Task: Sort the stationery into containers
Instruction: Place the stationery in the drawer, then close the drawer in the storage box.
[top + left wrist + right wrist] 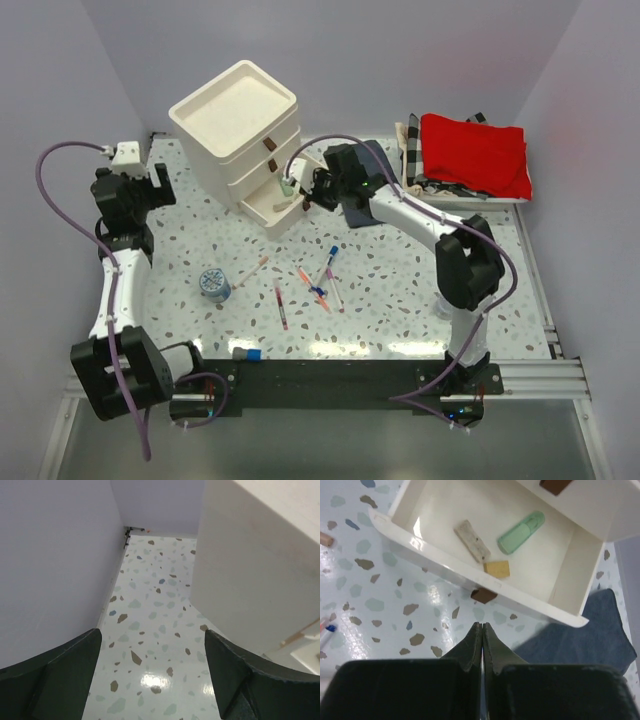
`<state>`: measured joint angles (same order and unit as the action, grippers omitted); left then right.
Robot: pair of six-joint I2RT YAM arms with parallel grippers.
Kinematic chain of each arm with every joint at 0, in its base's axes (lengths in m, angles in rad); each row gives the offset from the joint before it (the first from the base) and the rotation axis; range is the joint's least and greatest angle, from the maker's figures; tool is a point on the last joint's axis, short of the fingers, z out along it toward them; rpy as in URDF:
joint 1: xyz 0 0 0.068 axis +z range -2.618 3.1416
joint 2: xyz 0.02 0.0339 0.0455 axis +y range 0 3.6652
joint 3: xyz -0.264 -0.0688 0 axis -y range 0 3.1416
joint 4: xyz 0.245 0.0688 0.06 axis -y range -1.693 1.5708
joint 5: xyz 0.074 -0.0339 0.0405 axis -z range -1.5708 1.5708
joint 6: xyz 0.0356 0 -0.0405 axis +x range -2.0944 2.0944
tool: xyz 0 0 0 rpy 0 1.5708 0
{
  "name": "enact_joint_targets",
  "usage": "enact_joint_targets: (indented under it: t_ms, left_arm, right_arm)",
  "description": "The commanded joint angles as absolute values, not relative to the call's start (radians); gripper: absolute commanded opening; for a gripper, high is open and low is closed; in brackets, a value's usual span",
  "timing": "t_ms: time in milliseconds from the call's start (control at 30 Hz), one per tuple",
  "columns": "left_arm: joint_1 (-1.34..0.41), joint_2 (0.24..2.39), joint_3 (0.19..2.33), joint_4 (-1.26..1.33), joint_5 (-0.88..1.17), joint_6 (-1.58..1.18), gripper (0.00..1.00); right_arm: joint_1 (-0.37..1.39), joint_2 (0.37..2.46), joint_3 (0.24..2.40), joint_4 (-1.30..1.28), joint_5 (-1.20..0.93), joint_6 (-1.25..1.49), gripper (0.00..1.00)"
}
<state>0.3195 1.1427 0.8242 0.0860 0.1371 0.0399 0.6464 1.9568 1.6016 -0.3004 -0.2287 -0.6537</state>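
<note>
Though in drawer (445, 505), eraser (521, 532) diag.

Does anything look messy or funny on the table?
Yes. The bottom drawer is pulled out, with a green eraser inside. Several pens lie scattered and crisscrossed on the table, and a blue-capped stick sits alone by the near edge.
</note>
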Motion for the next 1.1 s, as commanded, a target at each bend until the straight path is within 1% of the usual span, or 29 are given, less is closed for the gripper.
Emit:
enact_joint_targets:
  t_ms: [0, 67, 100, 133, 167, 433, 667, 800, 1067]
  left_arm:
    - [0.328, 1.244, 0.952, 0.230, 0.089, 0.008, 0.81]
    - [0.330, 1.276, 0.966, 0.256, 0.090, -0.020, 0.55]
    - [0.330, 1.287, 0.979, 0.264, 0.098, -0.020, 0.37]
    - [0.330, 1.299, 0.988, 0.267, 0.100, -0.023, 0.07]
    - [0.330, 1.318, 0.994, 0.267, 0.100, -0.029, 0.00]
    - [0.330, 1.364, 1.008, 0.238, 0.080, -0.032, 0.00]
    - [0.330, 1.394, 0.989, 0.206, 0.072, -0.009, 0.00]
    - [0.330, 1.408, 0.983, 0.209, 0.083, -0.009, 0.00]
    - [0.331, 1.422, 0.977, 0.186, 0.084, -0.005, 0.00]
  right_arm:
    - [0.624, 1.948, 1.531, -0.172, -0.275, -0.689, 0.00]
    - [0.624, 1.974, 1.554, -0.182, -0.279, -0.683, 0.00]
    - [0.624, 1.997, 1.577, -0.178, -0.272, -0.666, 0.00]
    - [0.624, 2.008, 1.585, -0.178, -0.267, -0.660, 0.00]
    - [0.624, 2.017, 1.591, -0.170, -0.262, -0.657, 0.00]
    - [0.623, 2.120, 1.654, -0.077, -0.229, -0.614, 0.00]
    - [0.624, 2.206, 1.742, 0.073, -0.192, -0.569, 0.00]
    - [0.623, 2.269, 1.851, 0.092, -0.163, -0.536, 0.00]
    - [0.626, 2.394, 1.997, 0.109, -0.156, -0.477, 0.00]
